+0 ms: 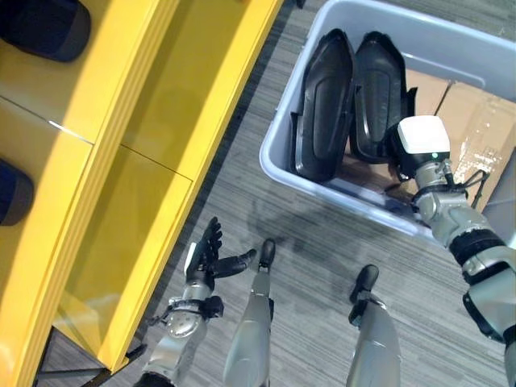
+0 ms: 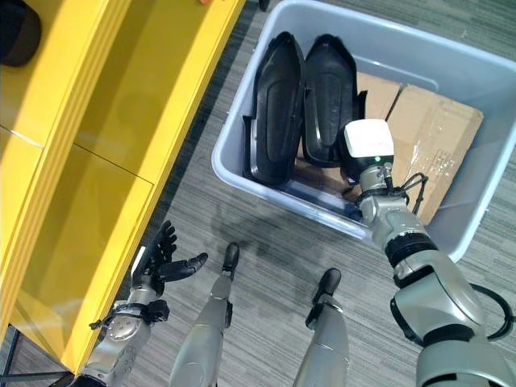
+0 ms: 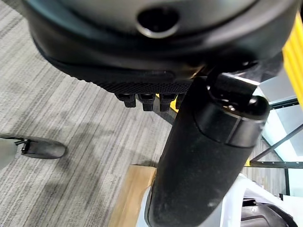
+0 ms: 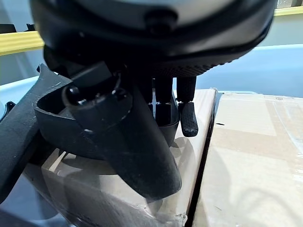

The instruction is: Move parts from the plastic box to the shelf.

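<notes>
Right robot hand point(image 2: 360, 165) down in box point(image 2: 451, 64), fingers curled on black part point(image 2: 326, 97) (second part point(image 2: 274, 105) alongside). Left robot hand point(image 2: 161, 258) open, empty, near shelf point(image 2: 97, 161).

Dark parts point(image 1: 16, 193) on shelf point(image 1: 145, 113) cut by edge, right hand point(image 2: 369, 149) fingers hidden in box point(image 2: 451, 72)

Two black parts point(image 2: 302, 105) lie broad side up along the plastic box's point(image 2: 242, 173) shelf-side wall; the right robot hand point(image 2: 359, 173) reaches in beside them. Left robot hand point(image 2: 161, 258) spread near the yellow shelf point(image 2: 105, 193).
</notes>
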